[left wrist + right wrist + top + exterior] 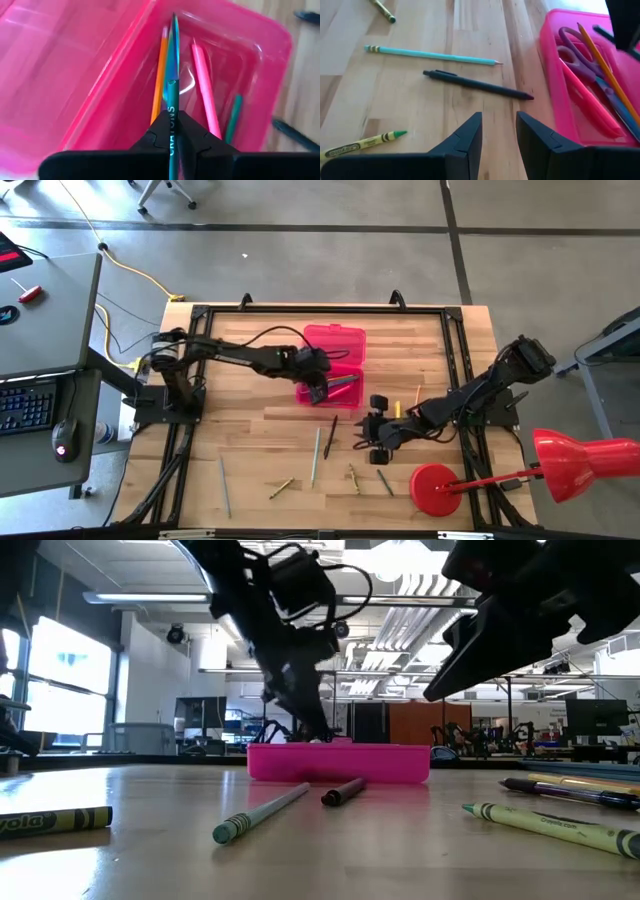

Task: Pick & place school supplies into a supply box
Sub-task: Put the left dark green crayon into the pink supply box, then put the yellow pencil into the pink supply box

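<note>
The pink supply box stands mid-table with its lid laid open toward the far edge. In it lie purple scissors, an orange pencil, a pink pen and a green crayon. My left gripper hangs over the box, shut on a teal crayon. My right gripper is open, low over the table to the right of the box, touching nothing. A black pen, a teal pencil and a green crayon lie loose on the wood. My left gripper pinches the teal crayon between its two fingers at the labelled end. The fingers come from the table's left, slanting down, and lie along the crayon. The crayon sticks out ahead of them with its tip down inside the box; whether it touches the bottom I cannot tell.
More loose supplies lie toward the near edge: a dark pen, a teal pencil, a grey pencil and crayons. A red lamp's round base stands at the near right. A black frame rims the table.
</note>
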Controlling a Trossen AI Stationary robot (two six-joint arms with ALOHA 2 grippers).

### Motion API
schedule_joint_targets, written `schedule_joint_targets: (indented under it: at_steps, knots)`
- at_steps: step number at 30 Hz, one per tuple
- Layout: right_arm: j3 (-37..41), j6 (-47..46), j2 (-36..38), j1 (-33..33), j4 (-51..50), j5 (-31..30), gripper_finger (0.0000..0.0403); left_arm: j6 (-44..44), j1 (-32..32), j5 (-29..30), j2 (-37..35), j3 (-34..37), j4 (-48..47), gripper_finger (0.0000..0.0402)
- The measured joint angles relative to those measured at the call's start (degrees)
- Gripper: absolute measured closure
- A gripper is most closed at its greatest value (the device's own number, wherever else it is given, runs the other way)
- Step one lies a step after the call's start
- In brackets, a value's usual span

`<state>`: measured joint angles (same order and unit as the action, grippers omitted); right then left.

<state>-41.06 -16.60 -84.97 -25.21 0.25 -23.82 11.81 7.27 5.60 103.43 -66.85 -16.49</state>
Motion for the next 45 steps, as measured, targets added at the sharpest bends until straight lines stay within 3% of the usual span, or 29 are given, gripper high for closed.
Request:
schedule_joint_targets:
  at_steps: [7,15,20,27,30,34,45]
  knots:
    - [0.0,-1.69,0.0,-0.03,0.46,-2.76,0.0304,-4.65,-0.13,-0.19,1.78,0.07,1.57,0.035]
    - [0.0,-9.83,0.0,-0.03,-2.75,-8.1,0.0304,-7.2,-0.13,2.44,1.78,0.07,2.71,0.0263]
    - [0.0,-21.43,0.0,-0.03,-10.61,-10.17,0.0304,-7.01,-0.13,2.53,1.52,0.07,3.14,0.0225]
    - [0.0,-49.09,0.0,0.02,-30.5,-16.19,0.0304,-2.57,-0.13,2.41,-0.84,0.05,2.89,0.0223]
    - [-0.01,-59.88,0.0,-0.05,-38.25,-15.53,0.0305,-2.54,-0.13,2.41,-0.95,0.05,3.09,0.0229]
    - [0.0,-70.21,0.0,0.02,-45.88,-10.0,0.0305,-2.54,-0.13,2.39,-0.95,0.05,3.08,0.0234]
    - [0.0,-82.18,-0.02,0.0,-53.57,4.77,0.0305,-2.54,-0.15,2.39,-0.95,0.05,2.82,0.0236]
